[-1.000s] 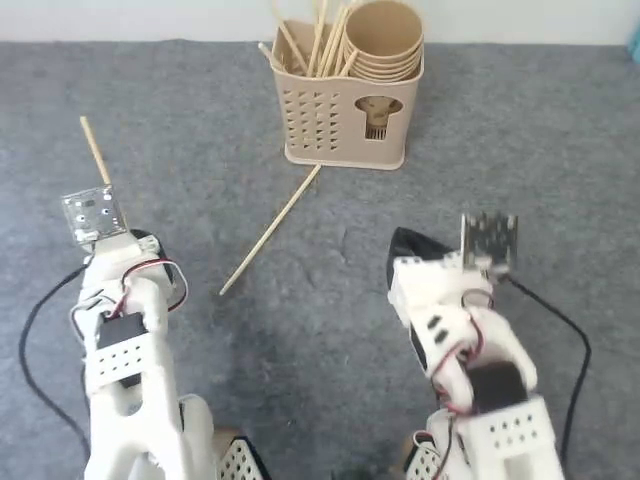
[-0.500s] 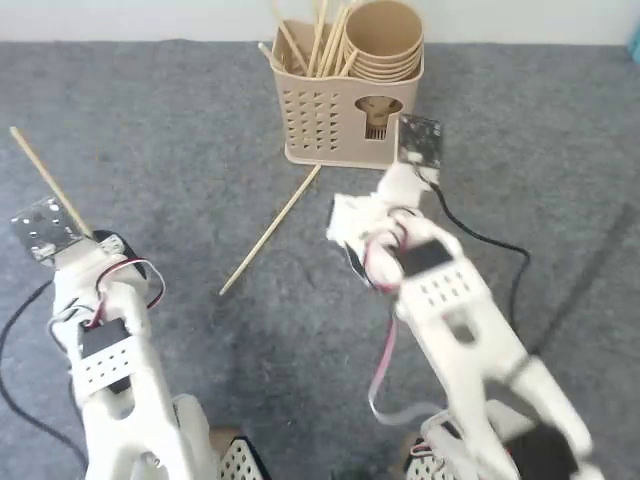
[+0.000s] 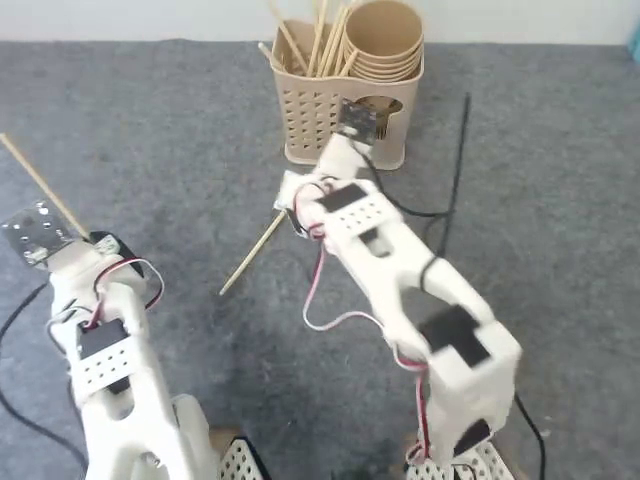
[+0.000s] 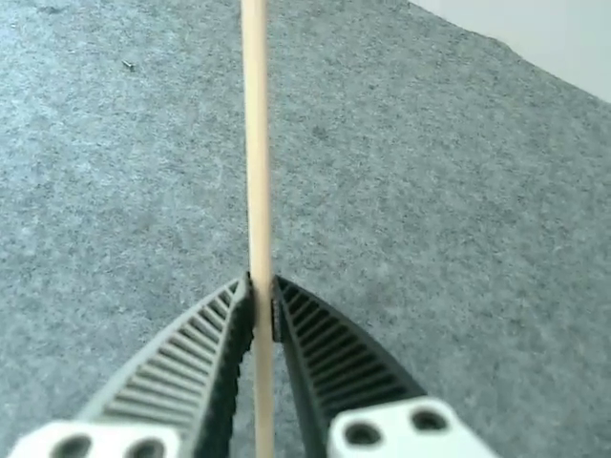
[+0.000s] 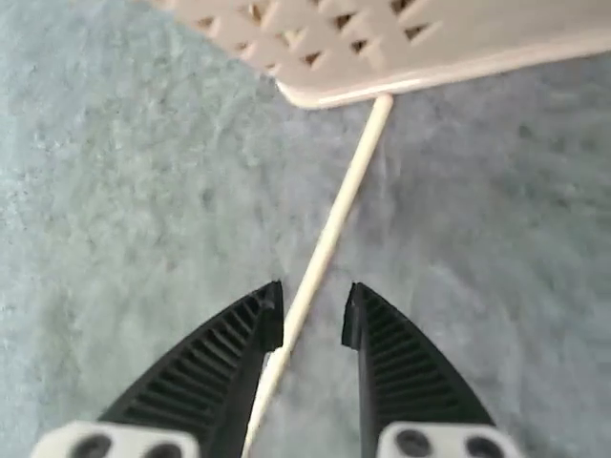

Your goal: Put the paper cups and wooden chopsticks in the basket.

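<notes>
Right now your left gripper (image 4: 263, 288) is pinching one wooden chopstick (image 4: 254, 143) well apart from the basket (image 3: 312, 120), on the left arm's side. It is probably parked there to leave the other arm room. Your right gripper (image 5: 312, 291) hangs just in front of the basket with its jaws spread to either side of the loose chopstick (image 5: 334, 219), which lies on the mat with its far end touching the basket's foot. That straddle looks set for a pinch. By count, one chopstick is held and one lies loose. A bundle (image 3: 318, 35) too crowded to number stands in the basket, and beside it is one stack of paper cups (image 3: 385, 45), roughly five rims.
</notes>
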Controlling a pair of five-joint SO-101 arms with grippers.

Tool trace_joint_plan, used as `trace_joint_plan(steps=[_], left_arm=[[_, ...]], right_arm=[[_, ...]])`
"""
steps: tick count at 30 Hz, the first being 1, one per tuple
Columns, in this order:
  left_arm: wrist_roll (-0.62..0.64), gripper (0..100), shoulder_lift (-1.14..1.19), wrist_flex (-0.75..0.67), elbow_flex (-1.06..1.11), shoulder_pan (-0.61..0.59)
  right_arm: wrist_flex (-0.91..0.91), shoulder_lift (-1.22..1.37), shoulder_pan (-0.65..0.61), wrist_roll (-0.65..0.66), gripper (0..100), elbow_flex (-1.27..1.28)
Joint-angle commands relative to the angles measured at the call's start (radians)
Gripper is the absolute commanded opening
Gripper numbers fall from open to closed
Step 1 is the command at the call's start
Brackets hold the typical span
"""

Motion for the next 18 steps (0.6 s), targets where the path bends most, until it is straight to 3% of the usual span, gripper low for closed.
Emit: trace_joint_plan(steps=[1, 5, 11, 15, 18], left_arm=[[0.012, 1, -0.025, -0.029, -0.021, -0.003], [0.014, 1, 0.044, -0.029, -0.059, -0.003], [0.014, 1, 0.324, -0.025, -0.220, -0.003], [0.014, 1, 0.437, -0.018, -0.289, -0.005], [0.012, 1, 0.439, 0.017, -0.303, -0.005]], right_arm=[[-0.013, 0.097, -0.002, -0.017, 11.7, -0.178], [0.058, 0.231, 0.008, -0.017, 11.7, -0.342], [0.200, 0.414, 0.036, -0.018, 11.4, -0.591], [0.295, 0.499, 0.044, -0.012, 0.0, -0.718], [0.398, 0.526, 0.044, -0.012, 0.9, -0.789]])
